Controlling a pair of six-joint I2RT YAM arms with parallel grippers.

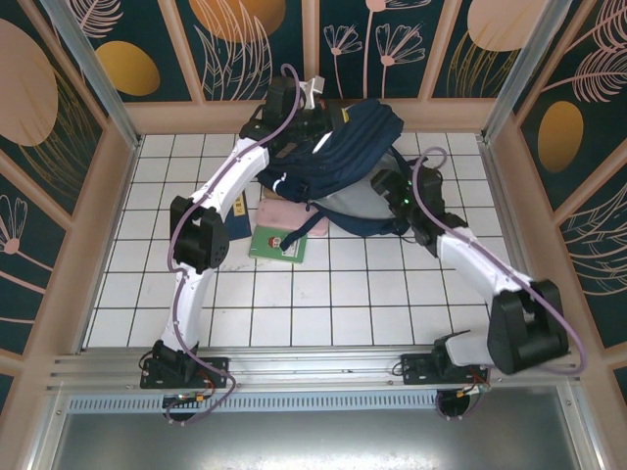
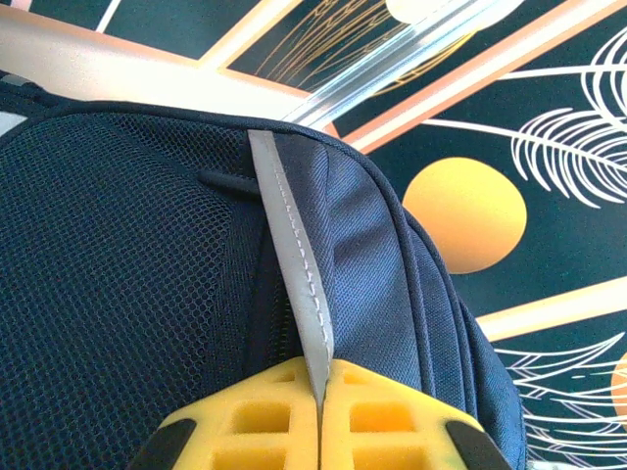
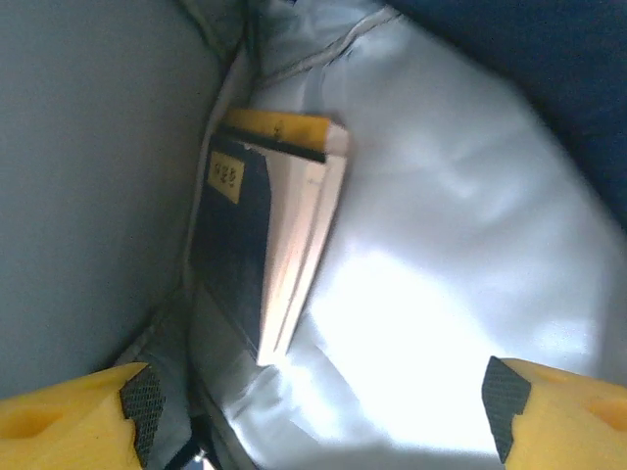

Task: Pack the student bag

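At 12 o'clock on the white tiled worktop (image 1: 196,294), close to the far wall: the navy student bag (image 1: 343,147), pale lining (image 1: 338,208) showing at its 6 o'clock side. At the bag's 11 o'clock end, the left claw (image 1: 310,94), pressed together and pinching the bag's grey-white reflective stripe (image 2: 294,264); in the left wrist view, both yellow fingers (image 2: 255,421) meeting on that stripe, dark mesh (image 2: 118,274) at 9 o'clock of it. At 4 o'clock of the bag, the right claw (image 1: 390,186), spread wide at the bag's mouth. Ahead of its yellow fingertips (image 3: 69,411), against the lining at 10 o'clock: a dark blue book (image 3: 235,245) with yellow label, standing on edge. At 7 o'clock of the bag: a pink flat thing (image 1: 294,217) and, just beside it, a green book (image 1: 277,243).
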